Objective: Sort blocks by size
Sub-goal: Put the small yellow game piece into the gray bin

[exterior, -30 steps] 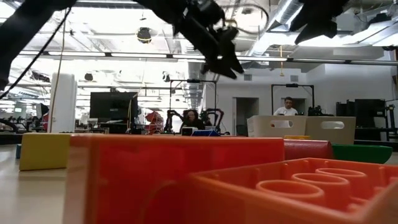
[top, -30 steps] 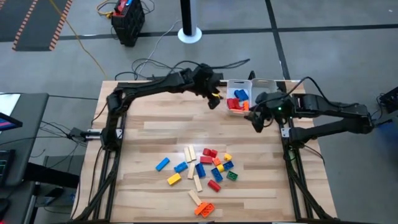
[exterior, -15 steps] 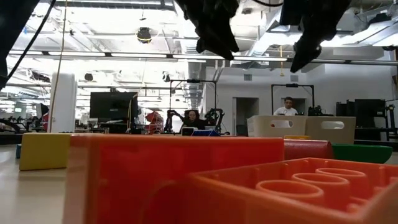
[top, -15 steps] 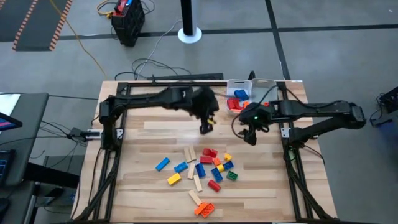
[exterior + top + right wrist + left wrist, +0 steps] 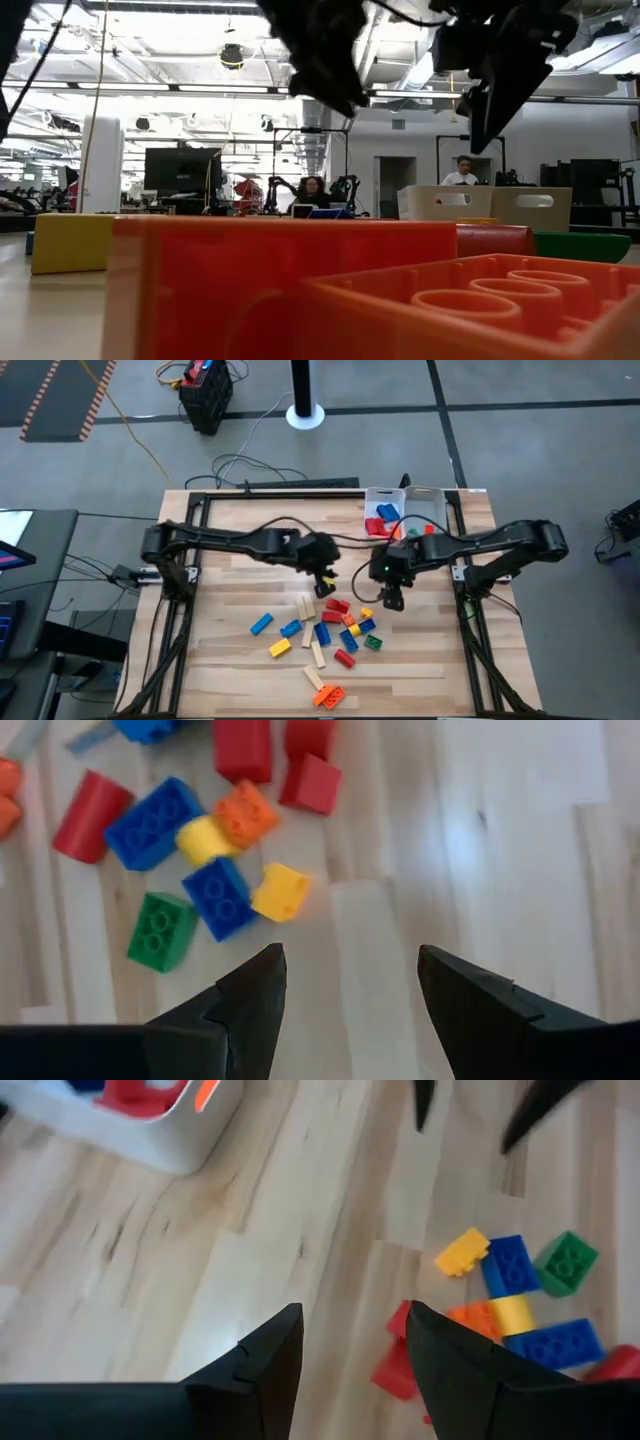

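The blocks [image 5: 330,632] lie loose on the wooden table near its middle: red, blue, orange, yellow and green studded bricks and a few pale wooden bars. They also show in the left wrist view [image 5: 510,1295] and the right wrist view [image 5: 200,850]. My left gripper [image 5: 328,582] is open and empty, just above the far edge of the pile [image 5: 352,1330]. My right gripper [image 5: 392,598] is open and empty above bare wood at the pile's right side [image 5: 350,970]. In the low view both hang above the table, left [image 5: 322,70] and right [image 5: 500,85].
A white tray [image 5: 425,500] at the far right edge holds a few red, blue and orange bricks; it also shows in the left wrist view [image 5: 175,1145]. An orange brick [image 5: 400,300] fills the low view's foreground, with a yellow brick [image 5: 70,243] to its left. Bare wood lies left of the pile.
Both grippers have come away from the white tray toward the table's near edge and down toward the block pile. My left gripper has gone from beside the tray to the pile's far edge. My right gripper has gone leftward and nearer to the pile's right side. No block has moved.
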### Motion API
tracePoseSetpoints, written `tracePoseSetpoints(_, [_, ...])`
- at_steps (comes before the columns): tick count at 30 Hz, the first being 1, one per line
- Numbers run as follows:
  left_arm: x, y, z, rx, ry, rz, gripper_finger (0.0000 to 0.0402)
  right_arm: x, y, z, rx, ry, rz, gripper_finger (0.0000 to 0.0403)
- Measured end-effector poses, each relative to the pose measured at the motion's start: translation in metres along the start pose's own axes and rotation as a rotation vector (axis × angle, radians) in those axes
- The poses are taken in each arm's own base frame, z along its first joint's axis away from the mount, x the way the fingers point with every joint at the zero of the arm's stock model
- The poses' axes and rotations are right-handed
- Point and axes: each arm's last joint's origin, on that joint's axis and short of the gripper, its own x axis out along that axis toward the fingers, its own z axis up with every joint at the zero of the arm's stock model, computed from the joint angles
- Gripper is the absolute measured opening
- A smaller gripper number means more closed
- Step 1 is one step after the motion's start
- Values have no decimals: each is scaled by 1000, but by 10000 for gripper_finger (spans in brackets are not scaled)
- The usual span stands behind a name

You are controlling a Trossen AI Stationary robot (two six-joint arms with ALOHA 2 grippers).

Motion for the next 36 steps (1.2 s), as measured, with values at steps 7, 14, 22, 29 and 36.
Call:
tracePoseSetpoints(7, [-34, 19, -48, -246, -96, 83, 169, 13, 11, 5, -18, -5, 19, 256])
tracePoseSetpoints(14, [-78, 40, -90, -523, -195, 238, 169, 46, 9, 7, 41, 92, -4, 256])
tracePoseSetpoints(22, [-119, 54, -117, -707, -247, 372, 169, 64, 17, 20, 28, 90, 26, 256])
tracePoseSetpoints(29, [-139, 61, -125, -784, -298, 437, 169, 85, 21, 19, 61, 130, 21, 256])
tracePoseSetpoints(36, [-142, 62, -126, -783, -309, 448, 169, 101, 21, 19, 58, 152, 17, 256])
